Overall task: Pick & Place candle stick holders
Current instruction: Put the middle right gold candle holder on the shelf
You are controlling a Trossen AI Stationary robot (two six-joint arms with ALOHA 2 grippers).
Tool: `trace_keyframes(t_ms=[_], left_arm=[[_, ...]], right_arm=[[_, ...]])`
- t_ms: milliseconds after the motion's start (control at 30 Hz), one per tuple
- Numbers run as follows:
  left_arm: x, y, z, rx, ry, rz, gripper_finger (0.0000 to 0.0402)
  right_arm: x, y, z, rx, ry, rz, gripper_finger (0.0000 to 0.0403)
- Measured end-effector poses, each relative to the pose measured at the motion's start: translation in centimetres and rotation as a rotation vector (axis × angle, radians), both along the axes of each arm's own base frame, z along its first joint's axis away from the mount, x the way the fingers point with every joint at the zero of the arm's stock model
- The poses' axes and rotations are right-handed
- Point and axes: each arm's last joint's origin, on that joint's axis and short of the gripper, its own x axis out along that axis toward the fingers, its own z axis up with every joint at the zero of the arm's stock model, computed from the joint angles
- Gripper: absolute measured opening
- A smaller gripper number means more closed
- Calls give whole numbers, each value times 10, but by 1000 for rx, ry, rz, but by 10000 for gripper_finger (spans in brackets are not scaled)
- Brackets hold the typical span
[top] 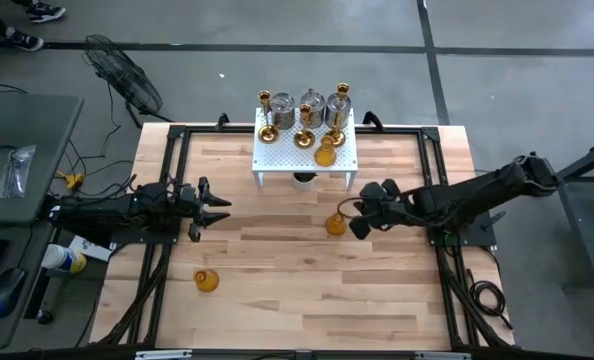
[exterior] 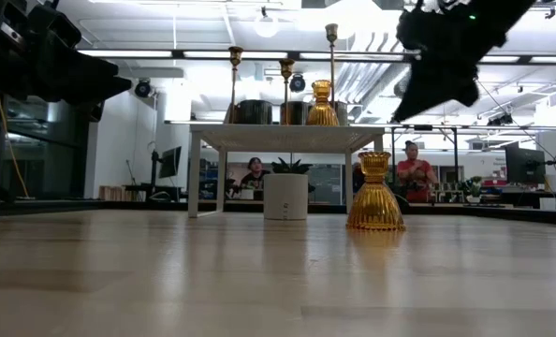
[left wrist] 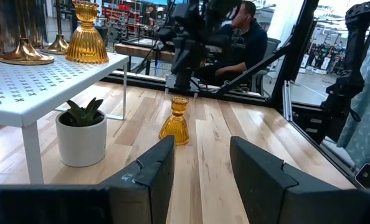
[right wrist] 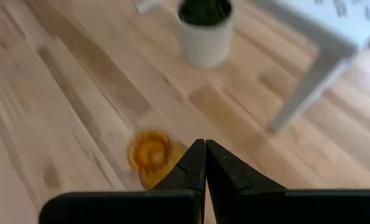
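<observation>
Candlestick holders mostly stand on the white perforated rack (top: 305,152) at the far edge of the wooden table (top: 297,290): slim brass candlesticks (top: 267,118), silvery jar-like holders (top: 311,106) and one amber holder (top: 325,154). Two more amber holders are still on the table top: one upright in front of the rack (top: 336,223), one standing near the front left (top: 207,281).

The right gripper (top: 356,221) hovers above and just beside the amber holder in front of the rack, its fingers pressed together and gripping nothing. In the right wrist view, the holder (right wrist: 151,152) shows below and slightly to one side of the fingertips (right wrist: 205,163), not between them.

The left gripper (top: 220,207) waits over the left side of the table with fingers apart, empty; its wrist view looks across at the same amber holder (left wrist: 175,122) and a small potted plant (left wrist: 81,130) under the rack.

The pick looks likely to call for spreading the right fingers first, centring them over the narrow neck, then descending straight so the flared base is not nudged over. A close on the wide skirt could slip.
</observation>
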Motion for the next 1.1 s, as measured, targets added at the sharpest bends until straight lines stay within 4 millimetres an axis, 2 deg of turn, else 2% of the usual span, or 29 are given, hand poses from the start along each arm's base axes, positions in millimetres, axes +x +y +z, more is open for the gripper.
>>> trace_keyframes(t_ms=[200, 333, 600, 767, 967, 1100], left_arm=[[0, 0, 0, 0, 0, 0, 152], [0, 0, 0, 0, 0, 0, 152], [0, 0, 0, 0, 0, 0, 152], [0, 0, 0, 0, 0, 0, 152], [0, 0, 0, 0, 0, 0, 152], [0, 0, 0, 0, 0, 0, 152]], right_arm=[[-14, 15, -8, 31, 107, 0, 2], [-20, 26, -18, 48, 112, 18, 2], [-40, 46, -59, 69, 107, 109, 16], [-46, 49, -79, 42, 63, 205, 68], [-48, 44, -101, -6, 2, 243, 166], [-41, 41, -110, -84, -56, 236, 230]])
